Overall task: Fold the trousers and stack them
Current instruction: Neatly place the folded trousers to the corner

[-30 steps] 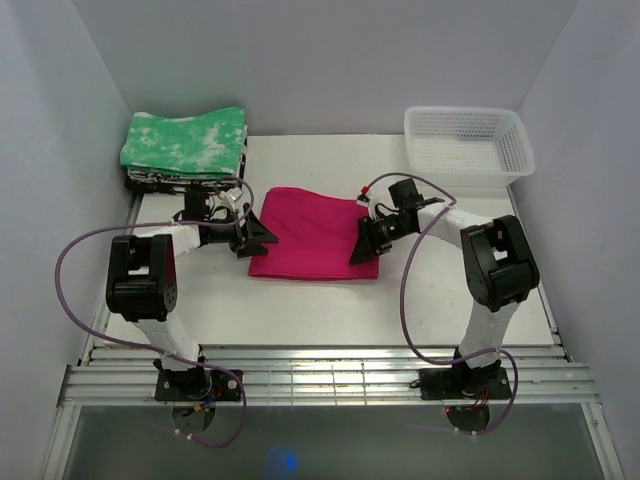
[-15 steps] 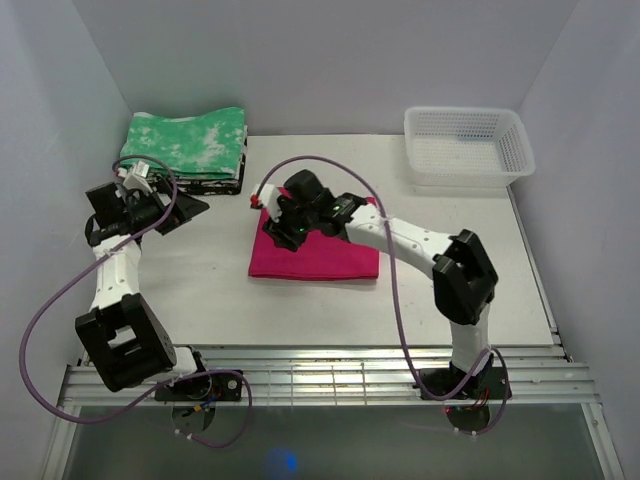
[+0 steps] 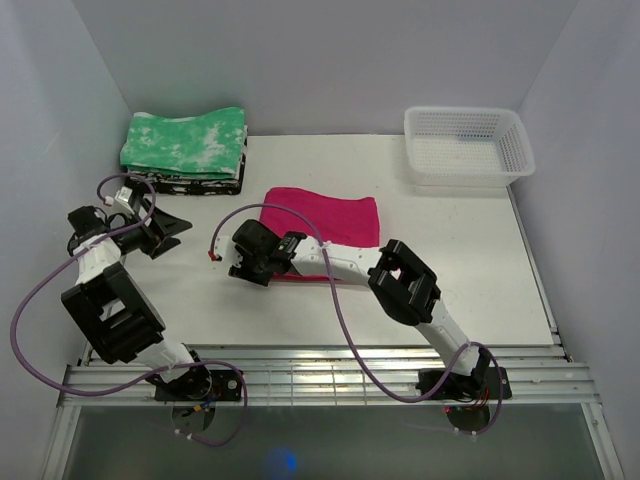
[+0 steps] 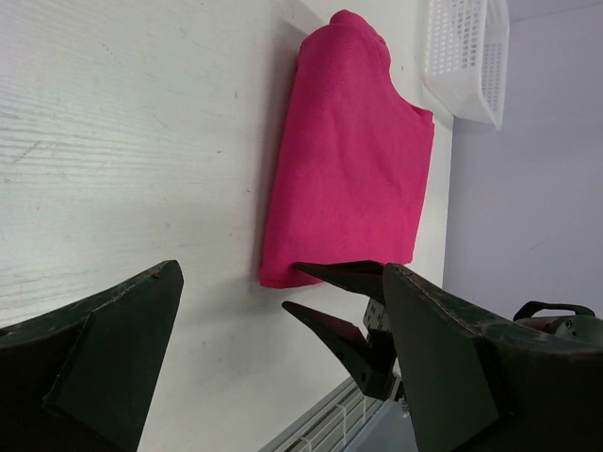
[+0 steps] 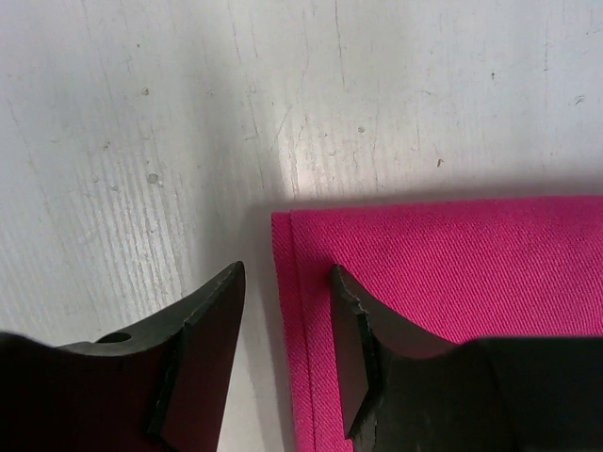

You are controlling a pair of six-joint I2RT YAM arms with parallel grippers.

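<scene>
Magenta trousers (image 3: 335,218) lie folded into a flat rectangle in the middle of the table (image 3: 480,270). They are well apart from the green-and-white cloth stack (image 3: 185,145) at the far left corner and the white basket (image 3: 468,145) at the far right.

Right gripper (image 5: 285,282) sits low at the near-left corner of the fold. Its jaws are a little apart, one finger over the fabric, the other over bare table just outside the hem — nothing pinched. Judged reason: it straddles the edge so that closing would catch all layers at once.

Left gripper (image 3: 172,228) hangs off to the left, fingers spread wide and empty, facing the trousers — likely parked aside to give the right arm room.

Folding looks finished; the carry to the stack is not yet begun. Risk: a shallow bite takes only the top layer and the fold opens.
</scene>
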